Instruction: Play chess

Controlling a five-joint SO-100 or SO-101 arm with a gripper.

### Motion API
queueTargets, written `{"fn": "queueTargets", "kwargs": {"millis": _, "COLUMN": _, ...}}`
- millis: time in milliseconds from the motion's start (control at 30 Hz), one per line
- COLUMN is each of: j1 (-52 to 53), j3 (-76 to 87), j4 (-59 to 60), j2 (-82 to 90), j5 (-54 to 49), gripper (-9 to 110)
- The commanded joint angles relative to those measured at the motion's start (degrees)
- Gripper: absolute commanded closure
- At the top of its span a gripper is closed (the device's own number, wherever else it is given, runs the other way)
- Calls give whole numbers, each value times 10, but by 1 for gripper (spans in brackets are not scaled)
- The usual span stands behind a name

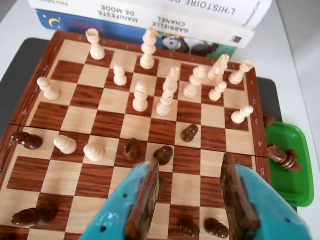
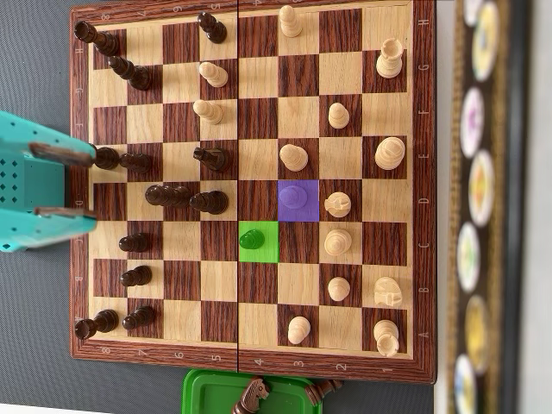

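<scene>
Here's the chessboard (image 2: pixel 250 366) laid out flat under the overhead camera, and the teal gripper (image 2: pixel 65 183) sits at the left edge of that view, over the dark side's back ranks, its two wood-faced fingers (image 2: pixel 60 153) spread partly apart with nothing between them. From the wrist camera the same gripper (image 1: pixel 192 200) comes up from the bottom edge, one finger (image 1: pixel 145 200) left, the other right, and dark pawns show in the gap. Now the squares that stand out: in the overhead view a green-tinted square carries a green-tinted pawn (image 2: pixel 252 239), and diagonally up and to the right a purple-tinted square (image 2: pixel 297 198) sits beside a light piece. That green pawn is well out toward the middle of the board, clear of the fingertips, with dark pieces standing between it and the gripper. In the wrist view the likely match is the dark pawn (image 1: pixel 189 132) ahead of the jaws, apart from both fingers and nearer the right one. Closer in, two dark pieces (image 1: pixel 162 154) stand just beyond the left fingertip. The light pieces (image 1: pixel 167 92) crowd the far half. A green tray (image 1: pixel 287 172) at the right of the wrist view holds captured dark pieces, and a stack of books (image 1: pixel 150 20) lies past the board's far edge
</scene>
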Motion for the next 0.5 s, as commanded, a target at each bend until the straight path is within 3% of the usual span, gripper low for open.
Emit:
{"fn": "queueTargets", "kwargs": {"millis": 0, "j1": 16, "j3": -90, "j4": 37, "j2": -105, "j5": -2, "gripper": 84}}
{"fn": "queueTargets", "kwargs": {"millis": 467, "j1": 47, "j3": -351, "j4": 105, "j2": -541, "j5": 4, "gripper": 84}}
